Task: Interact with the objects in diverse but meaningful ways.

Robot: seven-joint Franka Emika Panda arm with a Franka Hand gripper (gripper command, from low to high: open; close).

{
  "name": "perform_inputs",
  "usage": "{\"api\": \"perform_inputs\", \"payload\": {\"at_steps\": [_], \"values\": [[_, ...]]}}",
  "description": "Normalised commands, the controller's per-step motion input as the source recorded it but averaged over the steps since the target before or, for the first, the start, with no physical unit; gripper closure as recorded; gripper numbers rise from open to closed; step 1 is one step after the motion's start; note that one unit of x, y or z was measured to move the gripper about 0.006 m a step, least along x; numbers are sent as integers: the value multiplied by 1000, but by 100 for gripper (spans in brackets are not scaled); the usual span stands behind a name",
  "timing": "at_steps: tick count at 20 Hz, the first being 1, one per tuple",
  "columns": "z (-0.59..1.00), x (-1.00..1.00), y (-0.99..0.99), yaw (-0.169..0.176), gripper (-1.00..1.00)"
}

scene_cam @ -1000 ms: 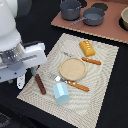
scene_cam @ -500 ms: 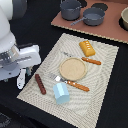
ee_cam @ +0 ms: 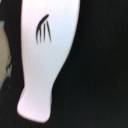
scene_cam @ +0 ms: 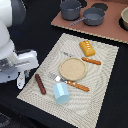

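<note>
nearest, at the exterior view's left: white arm with the tool [scene_cam: 21, 80] low over the near left edge of the woven placemat [scene_cam: 107, 75], a small white bone-shaped piece [scene_cam: 20, 80] sticking out beneath it. wrist view filled by that white piece [ee_cam: 47, 55], close up, a small dark scribble mark on it, dark desk [ee_cam: 105, 65] behind. tool open, not clenched around the white piece; nothing held

just right of the tool, on the placemat: thin dark-brown sausage-like stick [scene_cam: 40, 84], lying diagonally, apart from the white piece. farther right, near edge of mat: light blue faceted cup [scene_cam: 61, 92], on its side or tilted, hard to tell which. touching or just beside the cup: orange-handled fork [scene_cam: 70, 82], tines toward the left, handle running to the right

middle of the mat: round tan plate [scene_cam: 73, 69]. just beyond its right side: second orange handle [scene_cam: 91, 61], its metal end reaching toward the plate's far rim. farther still: ridged orange-yellow block [scene_cam: 87, 48], near the mat's far edge, apart from the plate

farthest, on a brown tray [scene_cam: 112, 27]: two grey pots [scene_cam: 71, 8], the right one [scene_cam: 94, 16] with a long handle pointing left; dark lid behind, barely legible
</note>
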Motion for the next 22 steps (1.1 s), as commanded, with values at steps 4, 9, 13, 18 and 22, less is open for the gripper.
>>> {"api": "perform_inputs", "payload": {"at_steps": [4, 9, 13, 18, 22], "values": [[-461, -168, -38, 0, 100], [-407, -127, -22, 0, 100], [-264, -49, -3, 0, 100], [737, 385, 360, -8, 100], [947, 289, 629, 0, 100]]}}
